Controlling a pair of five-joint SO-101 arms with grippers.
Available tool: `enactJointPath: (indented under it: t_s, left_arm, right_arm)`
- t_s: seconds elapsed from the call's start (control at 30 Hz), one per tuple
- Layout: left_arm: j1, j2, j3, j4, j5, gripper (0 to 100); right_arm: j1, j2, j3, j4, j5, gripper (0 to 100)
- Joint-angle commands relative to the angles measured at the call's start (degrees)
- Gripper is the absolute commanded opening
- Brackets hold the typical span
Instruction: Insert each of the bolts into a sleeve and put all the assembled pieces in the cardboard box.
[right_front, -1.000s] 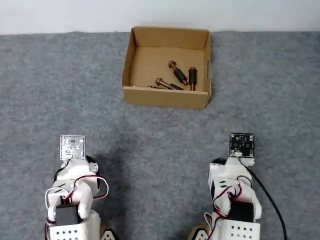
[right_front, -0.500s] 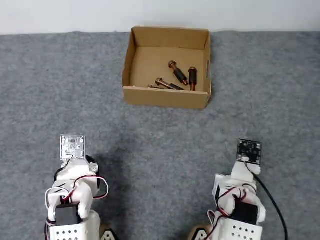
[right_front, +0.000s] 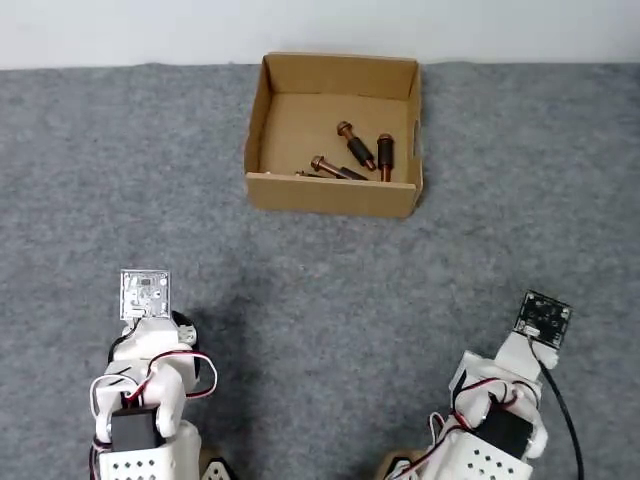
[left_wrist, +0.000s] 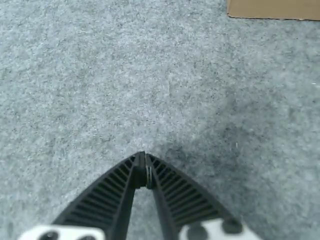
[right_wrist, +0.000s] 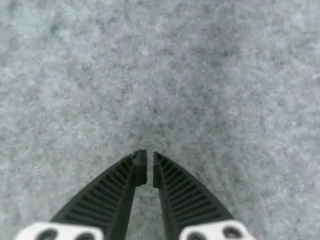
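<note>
Lying inside the cardboard box (right_front: 330, 195), the assembled pieces (right_front: 356, 145) are bunched toward its front right corner. At least three bolts in sleeves can be counted. One is angled mid-floor, one stands nearly straight along the right wall, and one lies along the front wall with something small beside it that is too unclear to name. No loose bolt or sleeve shows on the grey mat (right_front: 320, 280), so the task reads as done or close to it.

The box sits at the far middle of the mat, between the two arms' lines of reach, which probably makes drops easy for either side.

Both arms are tucked low at the near edge, well apart from the box, and the pose looks like a rest or home pose. The left gripper (left_wrist: 142, 161) is clenched tip to tip on nothing and points down at bare mat, with a box edge far off. The right gripper (right_wrist: 148, 161) is closed down to a hairline gap and is also empty over bare mat. The right arm (right_front: 500, 420) is angled outward, away from the box, and the left arm (right_front: 150, 385) points straight ahead.
</note>
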Motion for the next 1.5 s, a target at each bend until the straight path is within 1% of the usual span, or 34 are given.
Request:
enactJointPath:
  t_s: [0.0,0.27,0.33,0.47,0.53,1.1,1.27,1.47]
  left_arm:
    - [-0.35,-0.53,-0.31,0.53,-0.53,1]
    - [-0.35,-0.53,-0.31,0.53,-0.53,1]
    - [-0.35,-0.53,-0.31,0.53,-0.53,1]
    - [-0.35,-0.53,-0.31,0.53,-0.53,1]
    - [-0.35,-0.53,-0.31,0.53,-0.53,1]
    - [-0.35,-0.53,-0.31,0.53,-0.53,1]
    - [-0.35,-0.53,-0.31,0.53,-0.53,1]
    - [-0.35,-0.53,-0.31,0.53,-0.53,1]
  right_arm:
    - [0.40,-0.57,0.79,0.48,0.26,1.1]
    - [-0.04,-0.57,0.79,0.57,0.53,0.9]
    - [-3.21,-0.57,0.79,0.48,0.53,0.9]
    - [-13.14,-0.66,0.79,0.48,0.53,0.9]
    - [-14.99,-1.19,0.79,0.75,0.53,0.9]
    - [-15.34,-2.42,0.79,1.80,0.18,0.9]
    - [-17.01,-2.42,0.79,1.80,0.18,0.9]
    - [-17.01,-2.42,0.79,1.80,0.18,0.9]
